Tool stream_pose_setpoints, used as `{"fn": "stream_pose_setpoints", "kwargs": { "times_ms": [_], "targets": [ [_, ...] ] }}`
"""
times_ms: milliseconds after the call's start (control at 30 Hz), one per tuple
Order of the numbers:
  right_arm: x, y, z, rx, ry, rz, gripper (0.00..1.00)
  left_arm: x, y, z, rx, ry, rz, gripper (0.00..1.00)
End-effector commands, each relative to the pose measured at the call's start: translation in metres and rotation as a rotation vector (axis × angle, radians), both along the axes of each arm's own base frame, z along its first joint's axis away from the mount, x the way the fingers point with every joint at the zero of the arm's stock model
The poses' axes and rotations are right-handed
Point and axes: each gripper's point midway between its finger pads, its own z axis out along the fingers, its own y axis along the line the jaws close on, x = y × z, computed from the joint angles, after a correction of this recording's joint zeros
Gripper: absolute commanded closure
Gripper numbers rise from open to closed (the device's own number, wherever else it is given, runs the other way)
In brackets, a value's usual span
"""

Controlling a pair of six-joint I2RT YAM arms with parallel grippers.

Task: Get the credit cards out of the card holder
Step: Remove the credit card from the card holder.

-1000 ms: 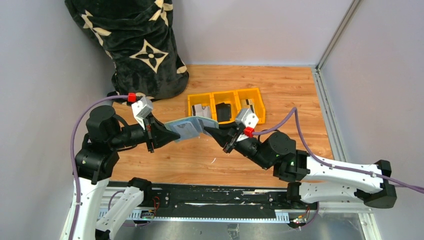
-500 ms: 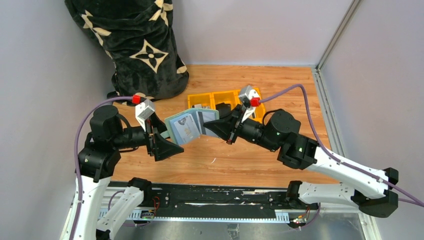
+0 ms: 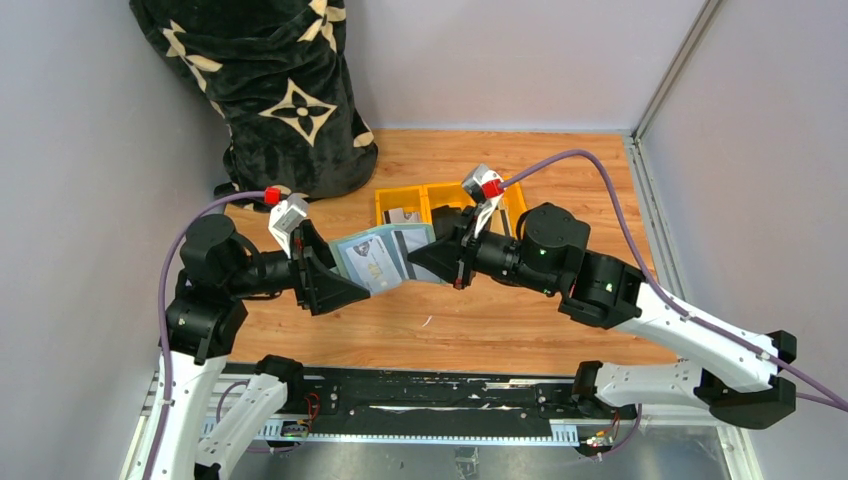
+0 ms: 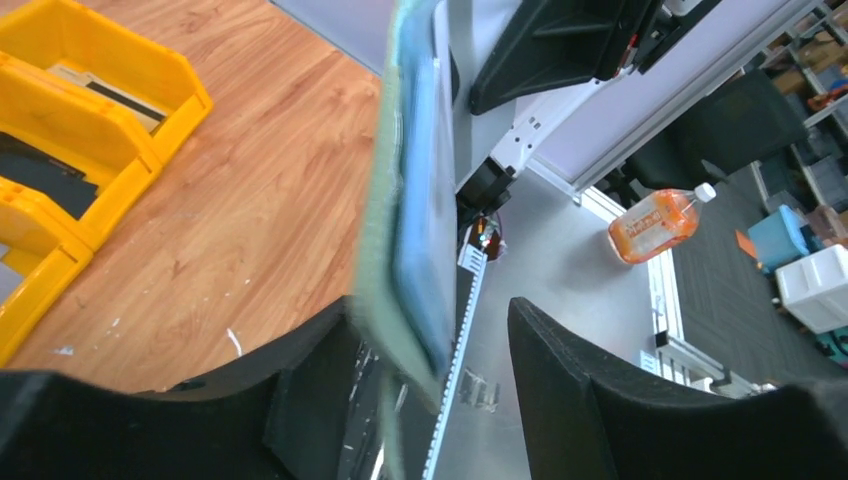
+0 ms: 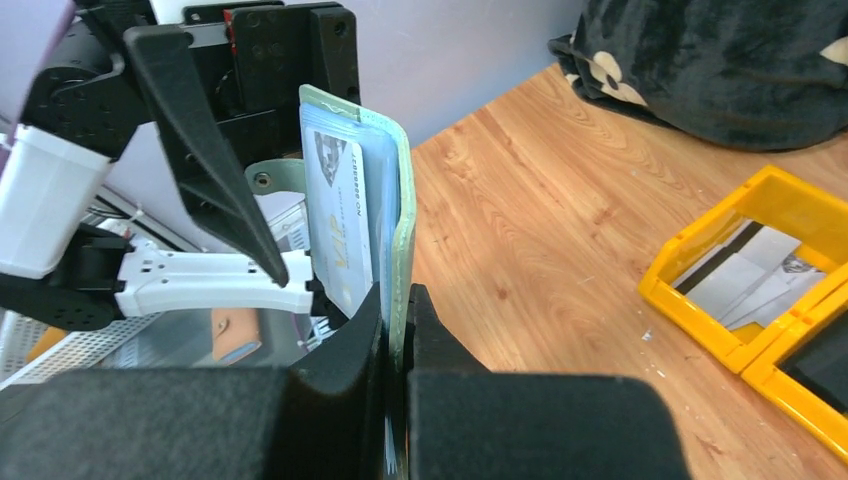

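- While it is spread open like a book, the card holder [image 3: 378, 258] is off the table [image 3: 560, 180], in the air between the two hands and just in front of the yellow tray [image 3: 385, 205]; its sage-green cover faces down and its clear sleeves face up
- One sleeved card [image 5: 340, 225], pale with "VIP" lettering, sits behind the clear plastic on the inner face; whether other sleeves are filled cannot be told
- right hand [image 5: 398, 295]: clenched on the holder's right half; in the right wrist view the two fingers are pressed together with the green edge pinched between them, and the holder stands upright out of the grip
- left hand [image 4: 430, 310]: spread wide, gripping nothing; in the left wrist view the holder's lower edge lies against the left-side finger [image 4: 310, 390], while the other finger [image 4: 620, 400] stands apart from it with a clear gap
- Loose cards [image 5: 740, 275], pale and one with a dark stripe, lie in an end compartment of the tray; the next compartment holds a black item [image 4: 30, 175]
- Farther out, a black blanket [image 3: 270, 90] with pale star-flower marks is heaped in the far left corner of the table
- Beyond the table's near edge, an orange bottle [image 4: 660, 220] stands on the grey surface
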Motion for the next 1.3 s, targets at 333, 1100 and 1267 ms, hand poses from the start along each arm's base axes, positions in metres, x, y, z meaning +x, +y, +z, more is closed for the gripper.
{"fn": "stream_pose_setpoints", "kwargs": {
  "times_ms": [333,1100,1267],
  "targets": [
    [-0.023,0.004,0.007,0.222,0.095,0.121,1.00,-0.003,-0.002,0.006,-0.006,-0.021,-0.052,0.74],
    [0.050,-0.079,0.024,0.371,0.073,-0.111,0.50,0.041,0.013,-0.031,0.192,0.052,0.148,1.00],
    [0.026,-0.052,0.026,0.391,0.116,0.101,0.51,0.050,0.013,-0.039,0.204,0.105,0.167,1.00]
  ]
}}
